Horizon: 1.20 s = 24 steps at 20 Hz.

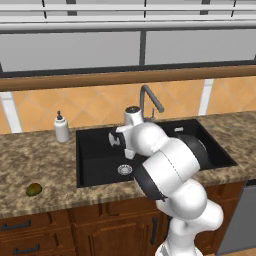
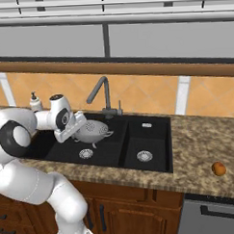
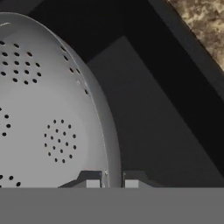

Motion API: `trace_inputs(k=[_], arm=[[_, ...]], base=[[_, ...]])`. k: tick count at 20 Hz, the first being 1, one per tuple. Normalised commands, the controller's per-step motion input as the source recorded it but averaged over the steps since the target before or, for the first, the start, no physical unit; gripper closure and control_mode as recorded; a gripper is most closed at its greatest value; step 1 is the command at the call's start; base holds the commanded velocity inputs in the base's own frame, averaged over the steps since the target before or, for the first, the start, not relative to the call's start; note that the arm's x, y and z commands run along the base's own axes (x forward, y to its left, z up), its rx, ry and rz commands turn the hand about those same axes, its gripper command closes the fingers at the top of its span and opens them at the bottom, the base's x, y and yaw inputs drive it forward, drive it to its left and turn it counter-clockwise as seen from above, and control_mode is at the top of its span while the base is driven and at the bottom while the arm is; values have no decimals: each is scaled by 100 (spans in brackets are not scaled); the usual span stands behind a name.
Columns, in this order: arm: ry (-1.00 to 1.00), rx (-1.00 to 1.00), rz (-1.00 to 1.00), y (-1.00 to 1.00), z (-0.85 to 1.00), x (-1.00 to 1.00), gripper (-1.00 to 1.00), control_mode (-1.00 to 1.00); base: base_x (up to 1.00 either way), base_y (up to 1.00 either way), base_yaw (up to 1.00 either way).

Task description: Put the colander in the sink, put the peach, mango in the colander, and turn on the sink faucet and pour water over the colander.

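The colander hangs inside the left basin of the sink, tilted, above the round drain and apparently not yet resting on the floor. In the hand view the fingers pinch its rim, one tip inside the bowl, one outside. The gripper holds it from the left side, below the sink faucet.

Step in hand: placing the colander, judged nearly complete. The next move calls for lowering it level and releasing it.

The mango lies on the counter left of the sink; the peach lies right. Both remain to be fetched.
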Motion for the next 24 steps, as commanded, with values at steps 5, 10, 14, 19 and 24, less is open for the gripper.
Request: trace_inputs(k=[5,10,14,19,24], arm=[[-2,0,-54,70,-42,0,100,-100],[0,-3,-60,30,-38,15,100,-100],[0,-5,-57,41,-32,37,100,-100],[0,-5,-53,54,-33,43,100,-100],[-13,-1,-48,73,-42,57,100,-100]], base=[[0,0,0],[0,0,0],[0,0,0],[0,0,0],[0,0,0]])
